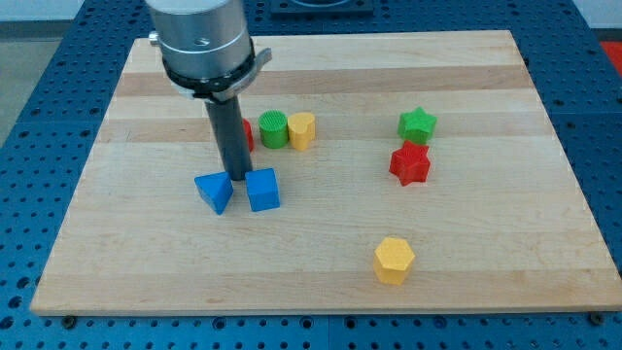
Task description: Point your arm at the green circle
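The green circle [274,128] stands on the wooden board [321,262] left of centre, touching a yellow block [302,130] on its right. A red block [247,134] sits on its left, mostly hidden behind my rod. My tip [236,179] rests on the board between a blue triangle [215,191] and a blue cube [262,189], below and left of the green circle.
A green star [417,124] and a red star [410,163] sit at the view's right. A yellow hexagon [394,260] lies near the bottom right. The board's edges border a blue perforated table.
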### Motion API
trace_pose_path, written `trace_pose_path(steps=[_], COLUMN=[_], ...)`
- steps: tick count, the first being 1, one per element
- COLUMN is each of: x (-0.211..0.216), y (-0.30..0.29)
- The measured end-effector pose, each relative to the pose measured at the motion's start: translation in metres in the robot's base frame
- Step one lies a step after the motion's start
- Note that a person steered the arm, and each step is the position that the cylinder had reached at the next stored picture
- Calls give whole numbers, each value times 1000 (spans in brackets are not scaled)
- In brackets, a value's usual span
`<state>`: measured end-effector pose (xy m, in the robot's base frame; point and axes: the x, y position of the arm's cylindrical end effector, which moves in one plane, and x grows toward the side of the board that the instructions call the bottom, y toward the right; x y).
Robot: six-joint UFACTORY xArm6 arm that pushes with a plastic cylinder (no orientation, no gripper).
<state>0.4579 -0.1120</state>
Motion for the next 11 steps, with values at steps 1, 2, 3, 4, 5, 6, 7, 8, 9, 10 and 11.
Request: trace_pose_path(steps=[1,2,3,4,5,6,7,8,9,10,11], x=[-8,-23,-40,-45,-23,-8,-16,-24,-24,-31,-37], y=[-13,-16,-16,-16,-16,-13,3,18,31,32,32])
